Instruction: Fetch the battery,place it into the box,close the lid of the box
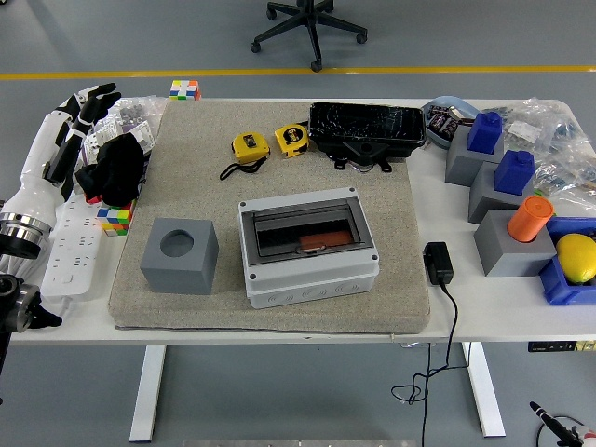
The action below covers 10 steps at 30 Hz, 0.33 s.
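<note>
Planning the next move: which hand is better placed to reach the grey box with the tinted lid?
Probably the left. The left hand hangs over the table's left side, fingers relaxed and empty; the right hand is at the bottom-right corner of the view. The grey box sits mid-mat, still a reach away.

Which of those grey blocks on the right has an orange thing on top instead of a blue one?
The nearest grey block, at the table's right, carries the orange cylinder. The two grey blocks behind it each carry a blue piece instead.
</note>
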### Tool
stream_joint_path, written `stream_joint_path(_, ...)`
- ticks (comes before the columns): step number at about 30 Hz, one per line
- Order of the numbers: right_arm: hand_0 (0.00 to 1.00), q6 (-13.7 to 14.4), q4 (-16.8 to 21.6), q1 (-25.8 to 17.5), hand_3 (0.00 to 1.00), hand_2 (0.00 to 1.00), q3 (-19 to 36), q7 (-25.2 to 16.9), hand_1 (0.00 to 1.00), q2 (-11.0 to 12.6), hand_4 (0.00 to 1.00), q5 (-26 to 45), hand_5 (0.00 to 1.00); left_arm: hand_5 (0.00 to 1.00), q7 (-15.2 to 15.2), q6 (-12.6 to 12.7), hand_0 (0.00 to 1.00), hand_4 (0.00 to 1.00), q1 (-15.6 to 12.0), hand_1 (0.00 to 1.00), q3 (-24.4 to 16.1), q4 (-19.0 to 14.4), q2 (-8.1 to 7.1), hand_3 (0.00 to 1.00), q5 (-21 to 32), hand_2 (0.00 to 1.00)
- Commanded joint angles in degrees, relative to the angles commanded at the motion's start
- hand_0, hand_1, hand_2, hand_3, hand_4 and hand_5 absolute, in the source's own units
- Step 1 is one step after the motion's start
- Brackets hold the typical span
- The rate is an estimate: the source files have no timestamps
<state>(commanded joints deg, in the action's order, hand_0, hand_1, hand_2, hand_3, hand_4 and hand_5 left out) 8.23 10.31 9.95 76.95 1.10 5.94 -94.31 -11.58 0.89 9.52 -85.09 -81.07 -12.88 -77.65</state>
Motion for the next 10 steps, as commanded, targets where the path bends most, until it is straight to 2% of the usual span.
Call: stream_joint_path(10,0.901,-0.1,0.0,0.1,0.838,0.823,1.7,0.2,0.867,-0.7,0.998,-1.2,0.998,0.998,0.0,0.3,0.879,0.998,-0.1,0.884,0.0,-0.1,0.28,0.818,0.1,0.827)
